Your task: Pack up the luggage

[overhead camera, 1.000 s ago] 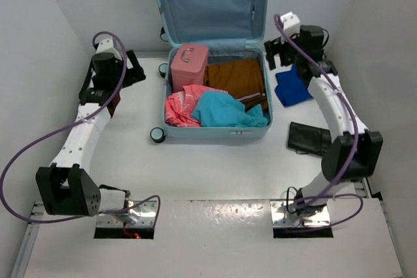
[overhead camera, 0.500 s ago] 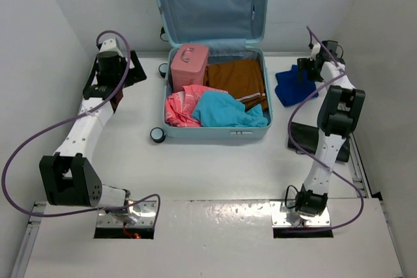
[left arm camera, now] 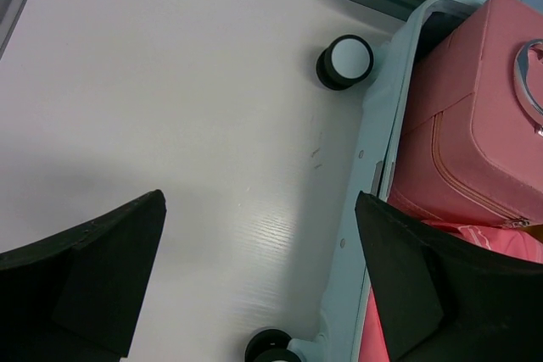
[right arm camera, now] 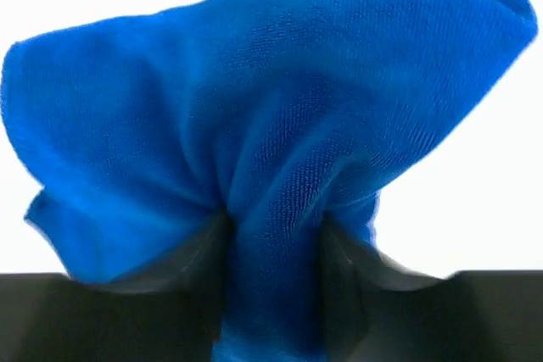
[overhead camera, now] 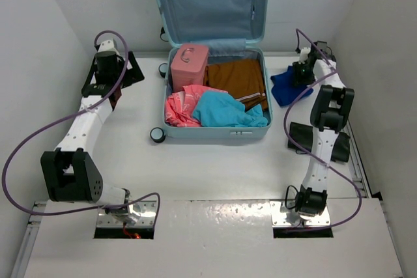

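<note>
The right pincer has come down and closed from spread to pinching a fold of the blue cloth, ready, I judge, for carrying into the open luggage to its left; the left pincer stays spread just beside that luggage.

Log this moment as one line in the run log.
right tool: shut on blue cloth beside luggage | left tool: open over table by luggage | luggage: lid up, pink case and clothes inside
</note>
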### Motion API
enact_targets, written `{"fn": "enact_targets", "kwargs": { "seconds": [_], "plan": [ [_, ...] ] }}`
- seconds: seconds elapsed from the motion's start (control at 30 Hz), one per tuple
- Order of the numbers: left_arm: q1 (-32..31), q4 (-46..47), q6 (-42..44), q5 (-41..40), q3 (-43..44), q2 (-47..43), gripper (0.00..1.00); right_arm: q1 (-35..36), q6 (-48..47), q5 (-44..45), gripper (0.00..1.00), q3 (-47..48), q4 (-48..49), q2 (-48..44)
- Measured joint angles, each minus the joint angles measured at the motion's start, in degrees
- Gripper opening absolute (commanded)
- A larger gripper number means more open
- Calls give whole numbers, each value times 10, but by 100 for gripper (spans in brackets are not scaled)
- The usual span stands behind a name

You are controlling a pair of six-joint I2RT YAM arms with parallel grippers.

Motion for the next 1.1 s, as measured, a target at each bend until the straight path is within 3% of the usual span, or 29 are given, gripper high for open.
{"fn": "enact_targets", "kwargs": {
  "seconds": [0.13, 0.33, 0.47, 0.63, 0.73, 0.83, 0.97, 1.07, 1.1],
  "plan": [
    [3, 0, -3, 7, 0, 0, 99, -5, -5, -17, 0, -12, -2, -11],
    [3, 0, -11, 18, 0, 0, 99, -16, 7, -65, 0, -76, -48, -107],
    [0, 3, -13, 21, 0, 0, 99, 3, 41, -99, 0, -76, -26, -234],
    [0, 5, -13, 22, 0, 0, 99, 100, 103, -144, 0, -52, 62, -399],
    [0, 4, -13, 22, 0, -1, 99, 176, 143, -179, 0, -42, 117, -443],
    [0, 5, -13, 23, 0, -4, 99, 220, 185, -203, 0, -42, 148, -434],
    [4, 5, -13, 23, 0, -13, 99, 230, 243, -211, 0, -49, 154, -352],
    [6, 5, -15, 24, 0, -20, 99, 226, 276, -207, 0, -101, 158, -278],
    [7, 5, -15, 24, 0, -22, 99, 226, 280, -206, 5, -126, 157, -261]
  ]
}}
